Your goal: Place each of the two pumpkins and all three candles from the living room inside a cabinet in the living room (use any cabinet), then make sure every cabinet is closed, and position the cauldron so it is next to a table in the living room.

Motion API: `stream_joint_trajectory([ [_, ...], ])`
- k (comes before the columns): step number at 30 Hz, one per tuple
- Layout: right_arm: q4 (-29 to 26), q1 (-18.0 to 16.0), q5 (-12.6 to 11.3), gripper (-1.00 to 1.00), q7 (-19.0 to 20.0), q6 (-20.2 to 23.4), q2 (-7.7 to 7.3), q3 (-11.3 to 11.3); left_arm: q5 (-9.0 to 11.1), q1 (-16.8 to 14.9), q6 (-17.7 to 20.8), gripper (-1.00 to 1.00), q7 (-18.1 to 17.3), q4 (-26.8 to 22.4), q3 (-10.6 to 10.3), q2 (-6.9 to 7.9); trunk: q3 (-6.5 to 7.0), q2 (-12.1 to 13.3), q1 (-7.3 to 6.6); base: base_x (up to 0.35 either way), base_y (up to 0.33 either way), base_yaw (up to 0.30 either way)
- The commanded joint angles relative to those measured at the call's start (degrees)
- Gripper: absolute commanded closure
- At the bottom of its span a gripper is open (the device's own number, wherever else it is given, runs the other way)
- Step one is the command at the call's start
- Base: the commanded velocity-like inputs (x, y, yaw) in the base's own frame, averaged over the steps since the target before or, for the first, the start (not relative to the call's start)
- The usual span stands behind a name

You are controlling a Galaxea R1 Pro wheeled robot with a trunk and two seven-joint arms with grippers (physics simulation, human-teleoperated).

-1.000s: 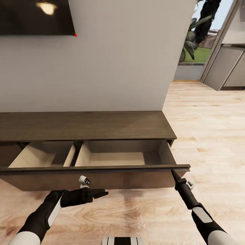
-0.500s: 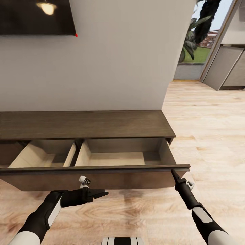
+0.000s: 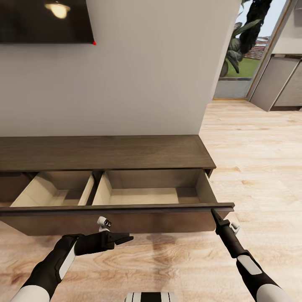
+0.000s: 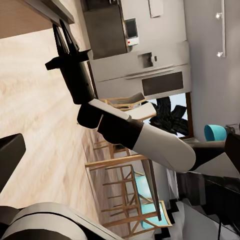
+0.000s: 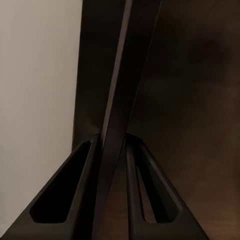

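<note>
Cabinet (image 3: 105,153) drawer pulled out, right fingers (image 5: 112,165) pinching its front edge, left fingers (image 3: 126,239) nearly together, holding nothing

Cabinet (image 3: 105,153) drawers open from above, pale insides bare; right gripper (image 3: 214,216) pinches front's right end.

The cabinet (image 3: 105,153) stands against the wall (image 3: 147,75), with a screen (image 3: 42,21) on the wall above its left part. Its front (image 3: 126,208) is pulled out toward the robot, with two compartments side by side behind it. The right gripper (image 3: 214,214) meets the front's right end, fingers (image 5: 80,195) on either side of the edge; the left gripper (image 3: 126,239) hangs before the front, over the floor (image 3: 251,159). A doorway (image 3: 241,50) lies behind to the right.
</note>
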Motion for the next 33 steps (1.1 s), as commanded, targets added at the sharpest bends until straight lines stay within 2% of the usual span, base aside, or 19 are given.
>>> stream_joint_trajectory([
  [1,0.8,0.0,0.1,1.00,0.1,0.5,0.04,0.6,0.3,0.0,0.6,-1.00,-0.1,0.0,-0.2,0.06,-0.05,0.0,0.00,-0.063,0.000,0.000],
  [33,0.8,0.0,0.1,1.00,0.0,0.4,0.06,0.7,0.3,0.0,0.6,-1.00,-0.1,0.0,-0.2,0.06,-0.05,0.0,0.00,-0.048,0.000,0.000],
])
